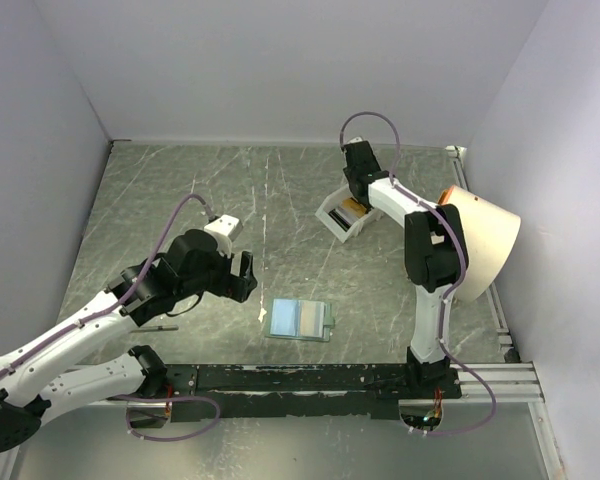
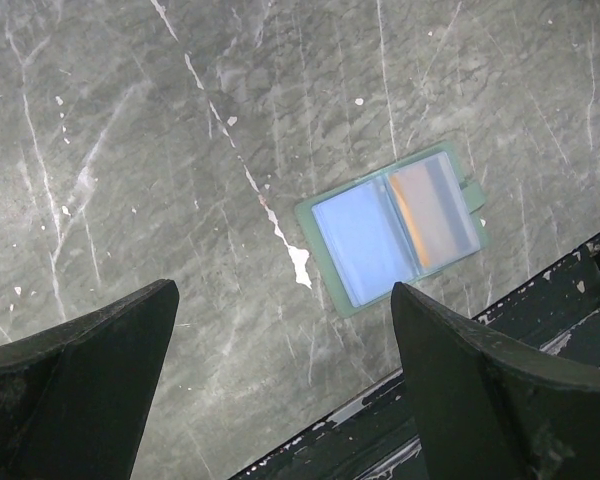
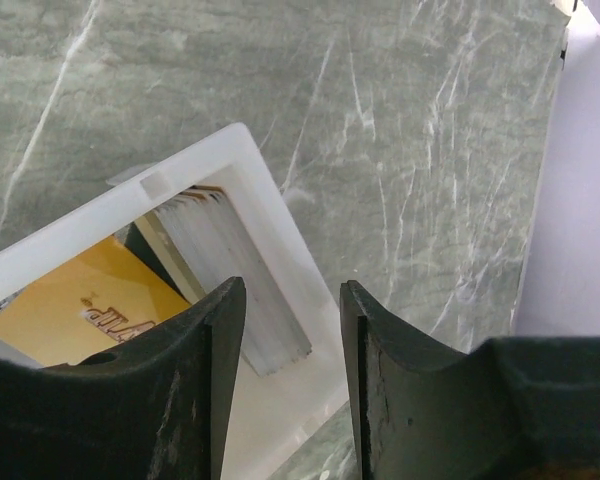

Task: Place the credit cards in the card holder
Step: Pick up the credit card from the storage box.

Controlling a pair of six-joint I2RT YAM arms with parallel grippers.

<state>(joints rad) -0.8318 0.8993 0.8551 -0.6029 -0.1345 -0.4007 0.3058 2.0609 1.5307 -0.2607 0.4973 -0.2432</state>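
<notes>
Across the whole scene spreads a grey-green marbled worktop, walled in white on the left, far and right sides. A dark rail runs along its near edge.

The left arm reaches in from the near left. The left fingers are spread as wide as they go and hold nothing. They hang above bare worktop, to the left of the card holder and clear of it.

The right arm stretches from the near right up to the far right. The right fingers stand part-way apart over the right wall of a white rectangular tray. Nothing shows clamped between them.

A cream cone sits beside the right arm.

The card holder lies opened flat at near centre, just far of the rail and well apart from the tray. Its sage-green edge frames two clear sleeves. The left one looks pale blue, and the right one, by the tab, has an orange tint.

The credit cards are in the tray, a pack standing on edge and a gold card lying flat to its right.
</notes>
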